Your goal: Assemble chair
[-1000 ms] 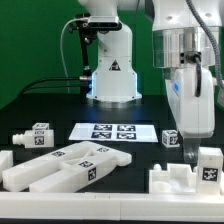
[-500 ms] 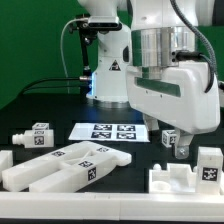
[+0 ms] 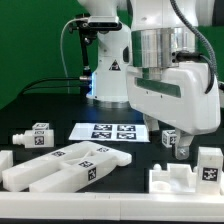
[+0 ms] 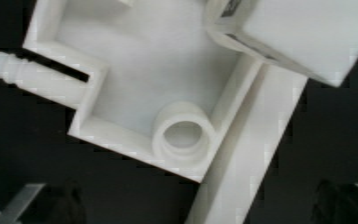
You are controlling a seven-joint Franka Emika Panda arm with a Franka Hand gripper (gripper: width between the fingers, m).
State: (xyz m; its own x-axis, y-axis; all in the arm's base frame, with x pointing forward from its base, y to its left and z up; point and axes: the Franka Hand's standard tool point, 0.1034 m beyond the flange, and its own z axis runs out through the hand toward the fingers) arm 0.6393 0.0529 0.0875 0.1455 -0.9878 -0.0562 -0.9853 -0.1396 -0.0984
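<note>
- You get a dim room in the exterior view — the black table (image 3: 35, 112) swallows the light, while the white chair parts (image 3: 70, 165) stand out bright.
- A blue-white glow sits on the robot base (image 3: 104, 88); the glossy arm housing (image 3: 175, 95) carries soft highlights.
- Your wrist view is blurred — the chair piece (image 4: 149, 90) is nearly washed out, with faint grey shadows along its ridges.

You have one marker board (image 3: 115, 131) with four tags, one pegged leg (image 3: 33, 135), two small tagged blocks (image 3: 171, 140), one notched part (image 3: 180, 180). Slab cluster (image 3: 65, 167) at the table's (image 3: 140, 152) front-left corner: count unclear.
</note>
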